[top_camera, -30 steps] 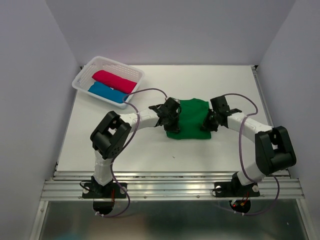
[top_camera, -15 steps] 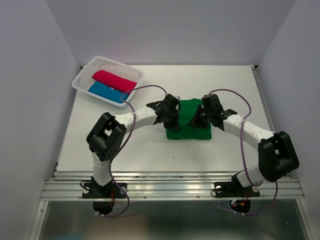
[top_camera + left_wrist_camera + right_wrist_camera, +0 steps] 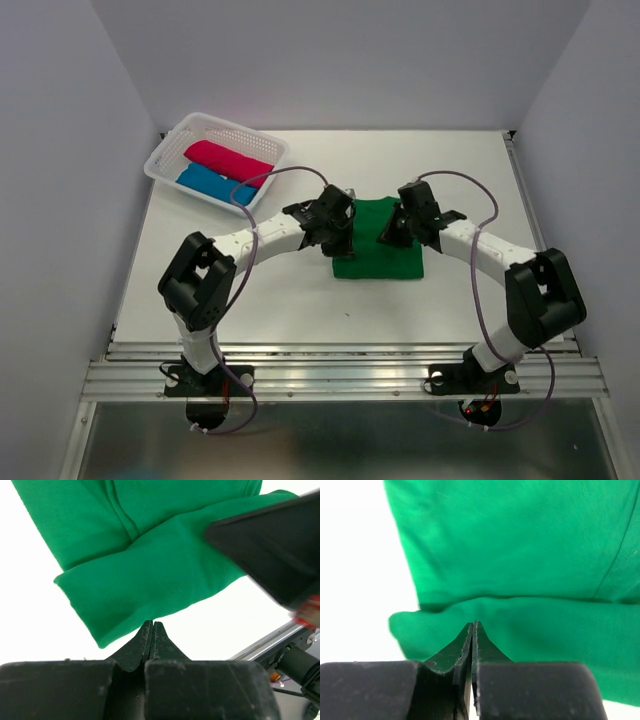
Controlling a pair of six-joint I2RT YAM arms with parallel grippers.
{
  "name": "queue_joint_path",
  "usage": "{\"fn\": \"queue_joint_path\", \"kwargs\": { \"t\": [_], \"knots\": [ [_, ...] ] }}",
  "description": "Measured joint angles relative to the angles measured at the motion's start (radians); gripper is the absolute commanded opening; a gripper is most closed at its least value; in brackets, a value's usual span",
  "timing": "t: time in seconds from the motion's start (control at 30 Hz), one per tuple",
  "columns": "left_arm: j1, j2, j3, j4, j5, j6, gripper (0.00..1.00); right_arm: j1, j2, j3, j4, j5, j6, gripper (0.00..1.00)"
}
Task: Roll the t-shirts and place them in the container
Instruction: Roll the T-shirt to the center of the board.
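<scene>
looking down from the overhead camera, i see the white lattice basket (image 3: 160, 160) sitting at the far left corner of the table (image 3: 300, 300). inside it lie two rolled t-shirts, side by side and touching. the crimson-pink t-shirt (image 3: 228, 161) is along the basket's far side and the bright blue t-shirt (image 3: 212, 183) along its near side.

the green t-shirt (image 3: 380, 255) is outside the basket, well to its right and a little nearer the arm bases. it lies on the table partly folded, with one edge doubled over. the left gripper (image 3: 151, 627) is at the shirt's side facing the basket, and the right gripper (image 3: 472, 627) at the side away from the basket. on both wrist cameras the fingers are clenched tight together, with their tips right at the folded green edge. i cannot tell whether either one has cloth pinched between them.
</scene>
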Motion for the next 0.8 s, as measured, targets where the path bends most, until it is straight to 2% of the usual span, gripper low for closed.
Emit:
{"fn": "queue_joint_path", "kwargs": {
  "t": [0.17, 0.3, 0.6, 0.8],
  "knots": [
    [0.003, -0.008, -0.003, -0.004, -0.018, -0.001, 0.00, 0.000, -0.151, 0.019, -0.029, 0.053, -0.021, 0.06],
    [0.014, -0.008, -0.004, 0.000, -0.029, -0.001, 0.00, -0.011, -0.208, 0.002, -0.048, 0.099, -0.034, 0.07],
    [0.073, 0.041, -0.024, 0.058, -0.051, 0.000, 0.00, -0.113, -0.184, -0.113, -0.104, 0.164, -0.060, 0.07],
    [0.074, 0.127, -0.035, 0.098, -0.055, 0.001, 0.00, -0.150, -0.102, -0.145, -0.056, 0.193, -0.082, 0.07]
  ]
}}
